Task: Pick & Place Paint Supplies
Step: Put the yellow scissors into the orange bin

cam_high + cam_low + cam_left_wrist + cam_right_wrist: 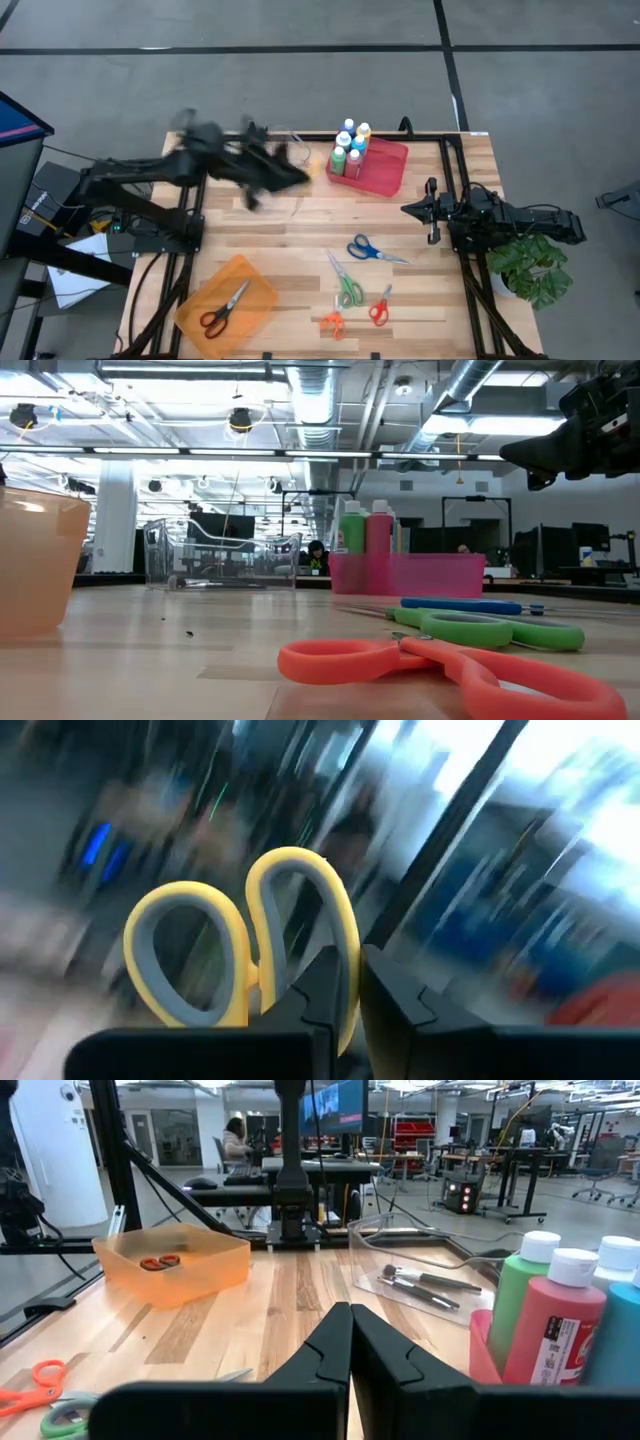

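Observation:
Several white-capped paint bottles [350, 148] stand upright in a red bin [385, 172] at the table's far right; the low view shows a green bottle [352, 528] and a red bottle [380, 528], and the right wrist view shows the bottles [555, 1330] close by. My left gripper [300, 176], blurred by motion, is above the table just left of that bin and is shut on yellow-handled scissors [250, 950]. My right gripper [405, 210] waits shut at the table's right side, near the red bin. My left gripper pinches the yellow scissors between its two fingers [400, 1005], next to the base of one handle loop [345, 960]. Both loops stick out past the fingertips. The blades are hidden behind the gripper. The scissors are lifted clear of the table.
A clear bin [285, 150] holding brushes sits left of the red bin. An orange bin [228, 297] with red scissors is at the near left. Blue scissors [372, 249], green scissors [348, 285], red scissors [380, 305] and orange scissors [332, 323] lie on the near half.

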{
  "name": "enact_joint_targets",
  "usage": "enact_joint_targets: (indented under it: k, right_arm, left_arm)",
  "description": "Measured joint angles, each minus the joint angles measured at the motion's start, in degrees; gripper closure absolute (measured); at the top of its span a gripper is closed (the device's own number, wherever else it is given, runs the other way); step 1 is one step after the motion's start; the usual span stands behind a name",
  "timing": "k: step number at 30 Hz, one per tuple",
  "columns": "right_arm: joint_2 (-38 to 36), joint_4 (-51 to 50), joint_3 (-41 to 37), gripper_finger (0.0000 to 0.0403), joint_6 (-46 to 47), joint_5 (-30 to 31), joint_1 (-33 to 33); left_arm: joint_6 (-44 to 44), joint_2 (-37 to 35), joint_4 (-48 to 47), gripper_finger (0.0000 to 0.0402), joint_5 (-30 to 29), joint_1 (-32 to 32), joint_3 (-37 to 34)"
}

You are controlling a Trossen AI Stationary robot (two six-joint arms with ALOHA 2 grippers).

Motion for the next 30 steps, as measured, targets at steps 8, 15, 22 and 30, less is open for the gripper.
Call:
enact_joint_targets:
  k: [8, 15, 22, 30]
  right_arm:
    - [0.18, 0.18, -0.02, 0.0403, 0.02, 0.0, 0.02]
    - [0.38, 0.03, -0.02, 0.0403, 0.02, 0.0, 0.02]
    - [0.39, 0.03, -0.02, 0.0403, 0.01, 0.0, 0.02]
    - [0.4, 0.01, -0.02, 0.0403, 0.0, 0.0, 0.02]
  left_arm:
    - [-3.06, -11.84, 14.52, 0.0378, 0.11, 0.48, -0.13]
    - [-3.04, -15.22, 12.38, 0.0377, -0.06, 0.03, -0.1]
    - [-3.63, -14.88, 7.89, 0.0377, -0.1, 0.03, -0.1]
    - [-8.83, -14.16, 1.57, 0.0376, -0.14, 0.03, -0.08]
